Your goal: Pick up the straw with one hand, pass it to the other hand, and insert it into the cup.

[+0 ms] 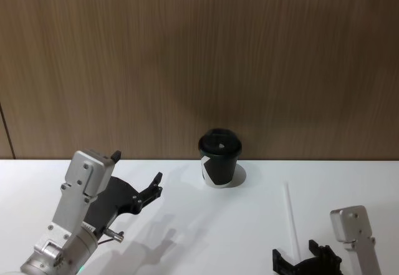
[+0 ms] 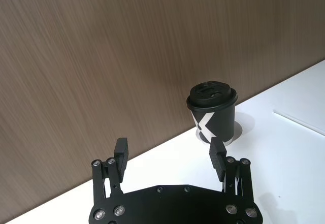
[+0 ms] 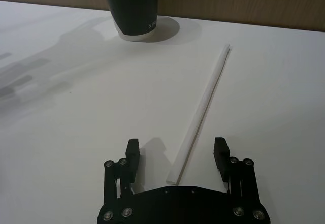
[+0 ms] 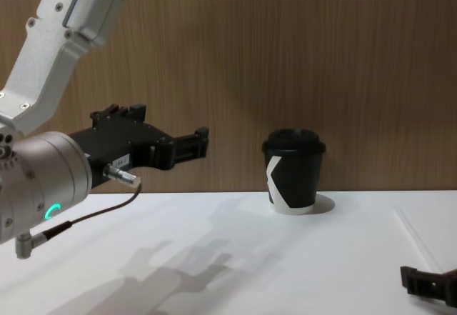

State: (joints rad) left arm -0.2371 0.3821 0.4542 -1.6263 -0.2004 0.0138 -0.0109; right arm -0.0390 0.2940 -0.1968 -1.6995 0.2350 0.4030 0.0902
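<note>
The black lidded paper cup [image 1: 220,159] stands upright on the white surface [image 1: 187,225], near its back edge and just before the wood-panelled wall [image 1: 187,50]. The thin white drinking straw [image 1: 290,216] lies flat on the surface to the cup's right and nearer the robot, apart from the cup, running front to back. The right gripper [image 3: 176,150] sits low at the straw's near end, its spread fingers on either side of it. The left gripper [image 1: 137,168] hangs above the surface left of the cup, well apart, fingers spread.

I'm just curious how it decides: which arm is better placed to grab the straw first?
The right. The right gripper sits low, open, straddling the straw's near end. The left gripper hovers open in the air on the cup's other side.
</note>
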